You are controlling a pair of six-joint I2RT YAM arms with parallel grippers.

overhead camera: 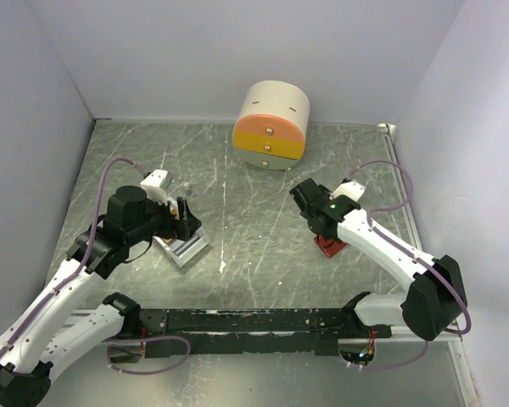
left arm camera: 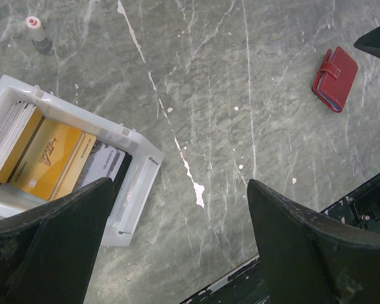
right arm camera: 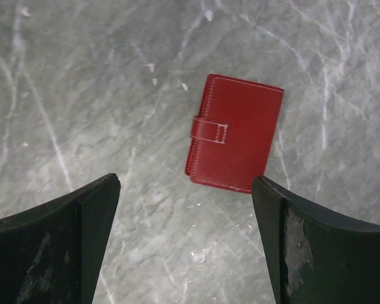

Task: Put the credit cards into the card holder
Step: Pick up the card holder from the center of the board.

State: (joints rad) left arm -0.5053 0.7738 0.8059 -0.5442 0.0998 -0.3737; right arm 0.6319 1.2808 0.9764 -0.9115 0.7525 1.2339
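Observation:
The credit cards [left arm camera: 47,158] stand stacked in a white tray [left arm camera: 136,190]: an orange-gold one faces up, with a pale stack to its left and a grey one to its right. My left gripper [left arm camera: 177,247] is open and empty, hovering over the tray's right end [overhead camera: 185,250]. The red card holder [right arm camera: 237,133] lies closed on the table with its strap fastened. My right gripper [right arm camera: 183,240] is open and empty above the table, just short of the holder. In the top view the holder [overhead camera: 329,246] is partly hidden under the right arm. It also shows in the left wrist view [left arm camera: 335,79].
A round cream-and-orange drawer box [overhead camera: 271,125] stands at the back centre. A small white capped object [left arm camera: 35,31] stands on the table beyond the tray. Grey walls close in the table on three sides. A black rail [overhead camera: 254,320] runs along the near edge.

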